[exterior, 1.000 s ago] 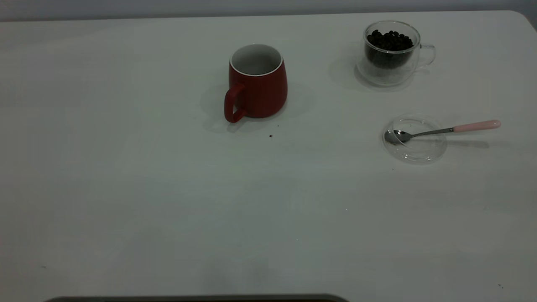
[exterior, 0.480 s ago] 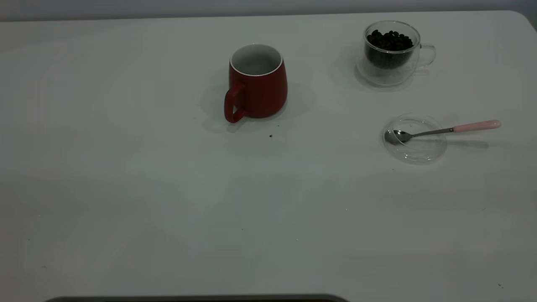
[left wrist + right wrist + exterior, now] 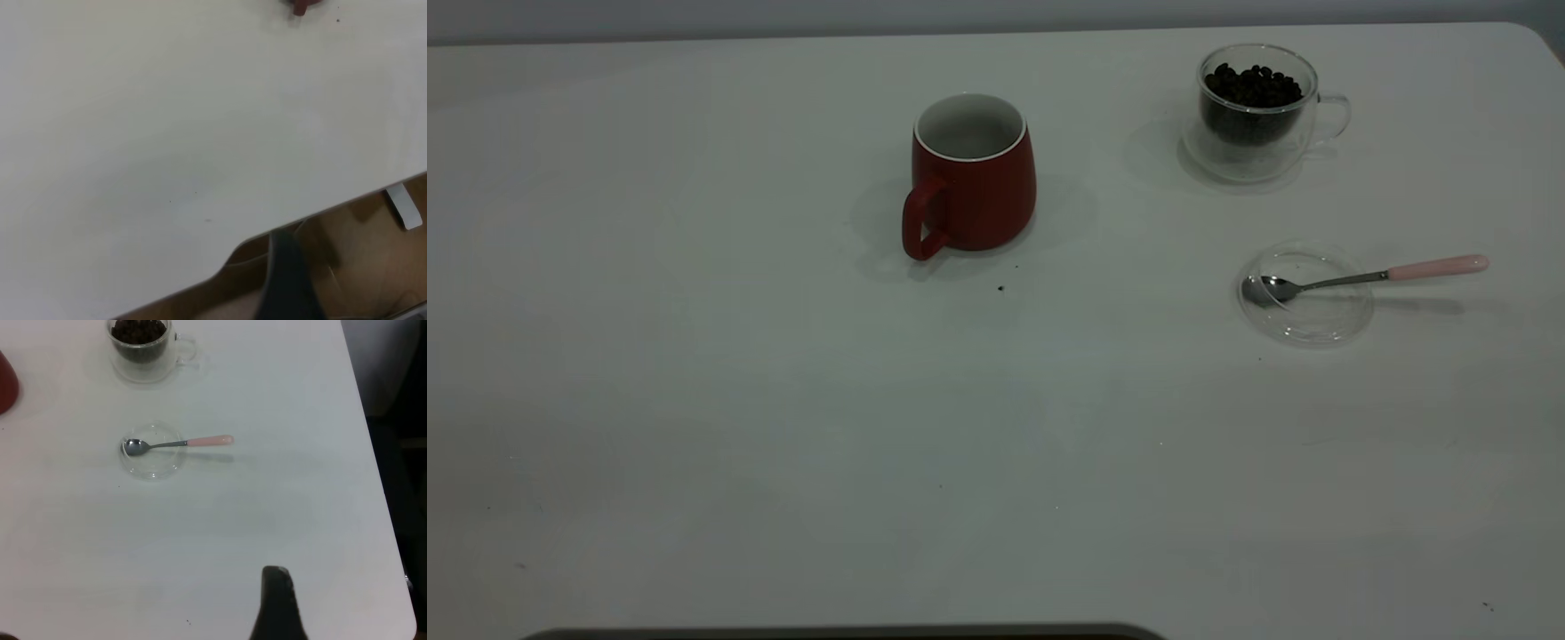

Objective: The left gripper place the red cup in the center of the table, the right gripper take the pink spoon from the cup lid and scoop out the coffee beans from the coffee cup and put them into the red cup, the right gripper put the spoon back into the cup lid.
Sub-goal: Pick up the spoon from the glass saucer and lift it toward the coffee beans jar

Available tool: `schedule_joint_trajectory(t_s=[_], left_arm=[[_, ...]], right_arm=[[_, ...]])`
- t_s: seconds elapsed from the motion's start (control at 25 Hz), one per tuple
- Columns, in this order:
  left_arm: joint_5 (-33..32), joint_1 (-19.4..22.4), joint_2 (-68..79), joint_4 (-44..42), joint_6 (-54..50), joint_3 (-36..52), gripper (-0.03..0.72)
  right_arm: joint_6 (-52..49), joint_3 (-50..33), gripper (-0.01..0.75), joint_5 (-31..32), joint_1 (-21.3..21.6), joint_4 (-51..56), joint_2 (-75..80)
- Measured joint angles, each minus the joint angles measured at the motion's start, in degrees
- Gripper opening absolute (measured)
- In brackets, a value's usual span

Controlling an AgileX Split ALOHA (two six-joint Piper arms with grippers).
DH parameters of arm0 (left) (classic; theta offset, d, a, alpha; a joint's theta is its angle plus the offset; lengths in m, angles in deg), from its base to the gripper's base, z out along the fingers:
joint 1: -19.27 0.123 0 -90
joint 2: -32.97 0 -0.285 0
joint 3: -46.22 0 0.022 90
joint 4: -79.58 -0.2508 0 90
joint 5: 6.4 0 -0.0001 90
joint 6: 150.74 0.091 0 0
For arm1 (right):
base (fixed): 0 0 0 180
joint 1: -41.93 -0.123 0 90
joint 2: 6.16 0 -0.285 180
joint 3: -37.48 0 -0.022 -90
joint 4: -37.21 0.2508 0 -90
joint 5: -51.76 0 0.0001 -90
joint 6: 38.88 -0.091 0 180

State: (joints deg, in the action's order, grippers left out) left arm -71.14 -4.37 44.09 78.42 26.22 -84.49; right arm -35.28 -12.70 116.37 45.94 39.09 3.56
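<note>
Red cup (image 3: 971,174) upright near counter (image 3: 694,400) centre, inside apparently empty. Coffee cup (image 3: 1254,111) heaped with beans (image 3: 1252,86), off to the right. Spoon (image 3: 1369,276) bowl down in lid (image 3: 1305,293), pink handle jutting over the rim toward the right edge, long axis across the counter. Nearer the right gripper (image 3: 277,603), well short of it; jaw state cannot be told. Left gripper (image 3: 283,280) back at the counter edge, likewise unclear.

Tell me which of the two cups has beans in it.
The coffee cup, the clear glass one at the far right, holds the coffee beans. The red cup near the table's middle shows only a white, empty-looking inside.
</note>
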Motion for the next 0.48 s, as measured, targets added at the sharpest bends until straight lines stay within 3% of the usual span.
schedule_joint_trajectory(t_s=[0.36,0.48], left_arm=[[-0.06,0.0,-0.04,0.0,0.02,0.0,0.588],[-0.07,2.57,-0.18,0.02,0.13,0.02,0.588]], right_arm=[[0.0,0.0,0.591,0.0,0.0,0.0,0.0],[0.0,0.0,0.591,0.0,0.0,0.0,0.0]])
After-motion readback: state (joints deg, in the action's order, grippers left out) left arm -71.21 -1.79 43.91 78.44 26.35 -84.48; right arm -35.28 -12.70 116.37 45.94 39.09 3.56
